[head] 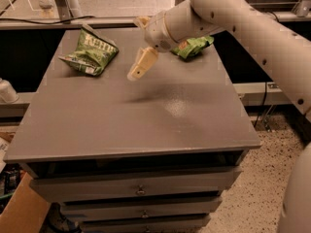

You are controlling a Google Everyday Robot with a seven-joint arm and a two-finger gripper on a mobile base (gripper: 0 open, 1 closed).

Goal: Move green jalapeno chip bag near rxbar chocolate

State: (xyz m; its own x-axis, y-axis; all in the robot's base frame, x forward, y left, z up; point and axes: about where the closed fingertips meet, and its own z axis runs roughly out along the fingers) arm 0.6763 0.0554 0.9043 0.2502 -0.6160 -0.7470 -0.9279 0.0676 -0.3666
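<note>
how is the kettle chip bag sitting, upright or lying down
Lying down: the chip bag rests crumpled on the table, its lettered face up. The claw hovers beside it, not touching.
</note>
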